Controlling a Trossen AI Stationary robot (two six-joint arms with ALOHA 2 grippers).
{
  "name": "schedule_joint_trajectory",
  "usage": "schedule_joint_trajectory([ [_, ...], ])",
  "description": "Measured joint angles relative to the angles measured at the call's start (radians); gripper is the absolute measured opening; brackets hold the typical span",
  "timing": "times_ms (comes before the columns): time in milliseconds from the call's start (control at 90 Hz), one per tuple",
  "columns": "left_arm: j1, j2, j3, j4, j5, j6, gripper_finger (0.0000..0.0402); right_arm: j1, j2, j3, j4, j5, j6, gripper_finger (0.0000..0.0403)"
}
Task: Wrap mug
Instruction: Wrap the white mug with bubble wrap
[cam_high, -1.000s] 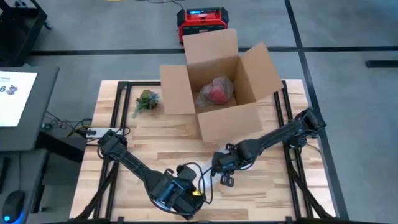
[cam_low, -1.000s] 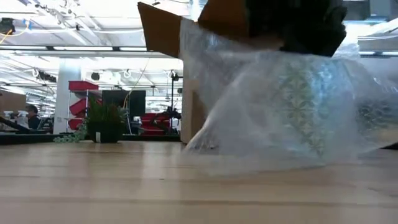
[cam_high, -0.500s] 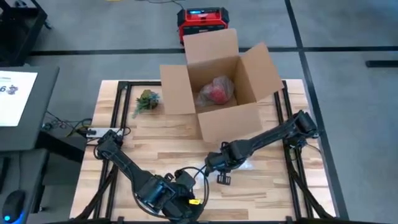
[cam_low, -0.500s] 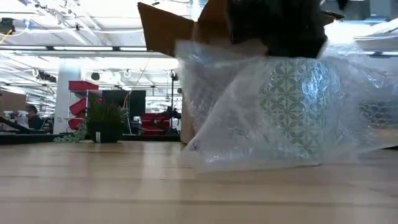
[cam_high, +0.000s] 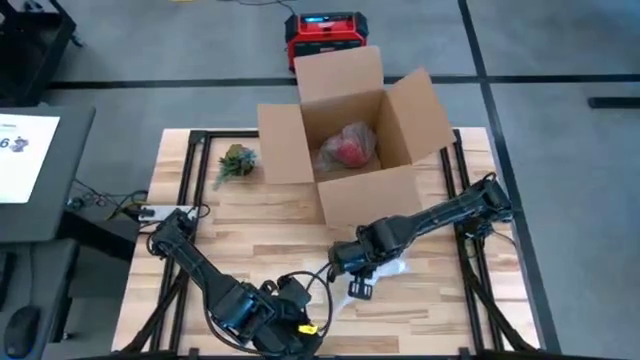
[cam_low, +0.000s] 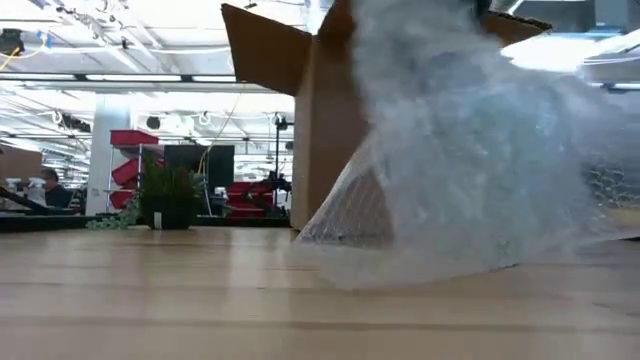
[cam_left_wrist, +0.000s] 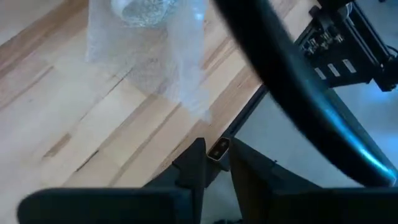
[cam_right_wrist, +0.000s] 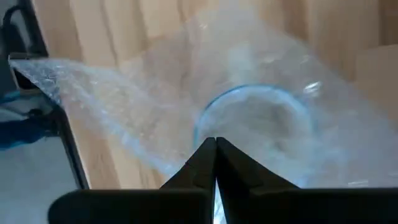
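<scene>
A sheet of clear bubble wrap (cam_high: 388, 268) lies on the wooden table in front of the cardboard box (cam_high: 350, 150). The mug shows only as a round rim (cam_right_wrist: 255, 121) through the wrap. In the low view the raised wrap (cam_low: 470, 150) hides it. My right gripper (cam_high: 345, 262) hangs over the wrap's left end, shut on it. My left gripper (cam_left_wrist: 217, 155) waits near the table's near edge, clear of the wrap, with a narrow gap between its fingers and nothing in it. My right gripper pinches the bubble wrap (cam_right_wrist: 205, 163) between its two shut fingertips, coming from above and pointing down at the mug's rim. One layer or several, I cannot tell. The wrap rises from the table toward the fingers, and its lower edge (cam_low: 420, 275) rests on the wood.
The open box holds a red thing in wrap (cam_high: 347, 148). A small potted plant (cam_high: 235, 160) stands at the far left of the table. A red device (cam_high: 322, 35) sits on the floor beyond. Black frame rails (cam_high: 470, 250) run along the table's sides.
My right gripper has gone up and a little toward the table's left edge with the wrap. The sheet has been drawn up in front of the mug, which the low view showed through it before and no longer shows. My left arm has drawn back toward the near left.
</scene>
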Motion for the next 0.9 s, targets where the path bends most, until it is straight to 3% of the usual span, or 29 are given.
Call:
schedule_joint_trajectory([
  [256, -0.009, -0.016, 0.0, -0.002, -0.011, 0.006, 0.0052, -0.034, 0.113, -0.129, 0.129, 0.044, -0.02, 0.0],
  [467, -0.013, -0.022, 0.0, 0.003, -0.015, 0.007, 0.0052, -0.056, 0.164, -0.1, 0.084, 0.039, -0.042, 0.0],
  [800, -0.011, -0.022, 0.0, 0.002, -0.023, 0.037, 0.0052, 0.059, -0.084, -0.034, -0.007, 0.048, 0.011, 0.0],
  [900, -0.002, -0.022, 0.0, 0.001, -0.023, 0.064, 0.0052, 0.139, -0.178, -0.061, 0.019, 0.141, 0.138, 0.0004],
])
